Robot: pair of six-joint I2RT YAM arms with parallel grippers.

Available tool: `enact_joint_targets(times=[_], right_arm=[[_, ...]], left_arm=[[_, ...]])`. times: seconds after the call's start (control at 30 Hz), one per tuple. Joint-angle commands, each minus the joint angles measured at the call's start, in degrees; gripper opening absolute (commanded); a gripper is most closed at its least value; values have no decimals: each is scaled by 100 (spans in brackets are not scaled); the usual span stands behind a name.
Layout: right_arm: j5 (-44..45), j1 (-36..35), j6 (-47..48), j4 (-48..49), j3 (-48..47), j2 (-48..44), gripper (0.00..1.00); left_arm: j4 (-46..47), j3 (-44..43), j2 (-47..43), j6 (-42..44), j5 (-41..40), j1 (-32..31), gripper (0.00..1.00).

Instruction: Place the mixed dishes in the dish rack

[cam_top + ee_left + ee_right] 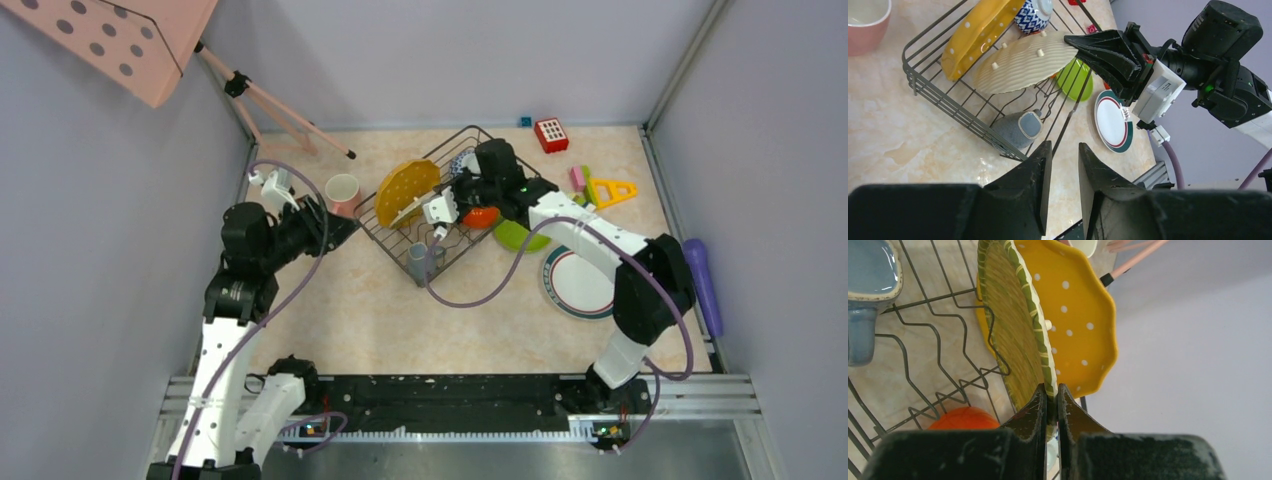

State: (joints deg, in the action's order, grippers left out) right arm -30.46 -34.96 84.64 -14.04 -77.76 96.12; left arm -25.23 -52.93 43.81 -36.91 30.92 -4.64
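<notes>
The dark wire dish rack (393, 232) stands mid-table. A yellow dotted scalloped plate (400, 180) stands on edge in it, with the patterned bowl (462, 160), the orange-red bowl (482, 216) and the grey mug (425, 262). My right gripper (428, 206) is shut on the rim of a second plate (1013, 330), ribbed underneath with a green-striped edge, and holds it tilted over the rack beside the yellow plate (1078, 315). The pink mug (342, 192) stands left of the rack. The lime green plate (518, 236) and the white green-rimmed plate (578, 282) lie to its right. My left gripper (335, 228) is open and empty near the pink mug.
Coloured toy blocks (552, 133) and a yellow triangle (610, 190) lie at the back right. A purple cylinder (702, 280) lies along the right wall. A pink dotted board on a tripod (130, 40) stands at the back left. Walls enclose the table.
</notes>
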Motion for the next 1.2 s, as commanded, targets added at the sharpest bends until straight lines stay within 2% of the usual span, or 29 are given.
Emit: enact_joint_targets(times=[0.0, 0.07, 0.1, 0.23, 0.33, 0.47, 0.53, 0.63, 0.77, 0.9, 0.97, 1.07, 1.17], right_arm=[[-261, 77, -28, 380, -417, 234, 0], [-198, 77, -55, 552, -421, 354, 0], [-150, 77, -124, 731, -379, 392, 5], [-86, 77, -651, 1819, -121, 406, 43], [-24, 77, -1553, 3568, 314, 332, 58], [514, 77, -3655, 6705, 1238, 214, 93], [677, 77, -4188, 7204, 1369, 103, 95], [620, 77, -4691, 6846, 1530, -407, 95], [1058, 77, -5930, 6427, 1948, -1177, 93], [1528, 70, -7157, 5061, 2035, -1980, 90], [1802, 70, -7612, 4199, 2064, -2318, 89], [2312, 68, -8281, 3435, 2236, -2727, 87], [3050, 68, -9273, 2542, 2309, -3038, 86]], left_arm=[[129, -235, 135, 460, -320, 7, 34], [35, -280, 191, 565, -481, 7, 36], [13, -284, 211, 592, -567, 7, 37], [-53, -314, 295, 577, -926, 7, 41], [-99, -390, 408, 531, -1142, 7, 47], [-113, -473, 572, 443, -1533, 11, 57], [-112, -525, 679, 409, -1707, 7, 60], [-88, -560, 852, 410, -1746, 15, 66], [177, -470, 1038, 576, -1711, 15, 67], [360, -363, 1211, 329, -1919, 16, 66], [515, -316, 1300, 204, -1648, 16, 65], [702, -199, 1335, 48, -1294, 9, 64], [854, -54, 1372, 69, -1124, -37, 59]])
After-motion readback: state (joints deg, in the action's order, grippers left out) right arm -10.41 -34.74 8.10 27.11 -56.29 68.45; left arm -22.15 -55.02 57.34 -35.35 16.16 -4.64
